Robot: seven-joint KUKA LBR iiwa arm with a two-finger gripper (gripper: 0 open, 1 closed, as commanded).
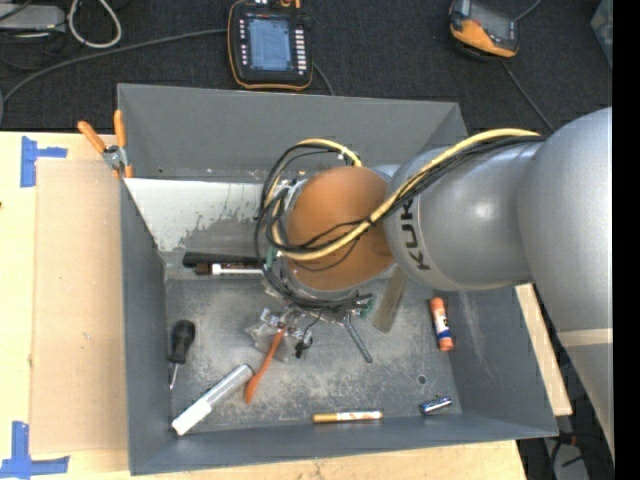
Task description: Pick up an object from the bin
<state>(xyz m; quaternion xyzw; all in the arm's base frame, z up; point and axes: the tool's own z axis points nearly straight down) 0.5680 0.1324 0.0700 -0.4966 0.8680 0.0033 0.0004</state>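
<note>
My gripper (288, 326) hangs low over the middle of the bin floor, mostly hidden under the arm's wrist. A thin orange-handled tool (262, 366) lies slanted just below it, its upper end reaching up to the gripper's metal parts; whether it is gripped I cannot tell. A thin dark rod (358, 341) lies just right of the gripper. A white marker (212, 400) lies slanted at the lower left, beside the orange tool's lower end.
A black marker (222, 264) lies along the back wall at the left. A black-handled screwdriver (179, 345) sits near the left wall. An orange-and-white glue stick and a small dark battery (436, 405) lie at the right; an orange-tipped stick (347, 417) lies along the front wall.
</note>
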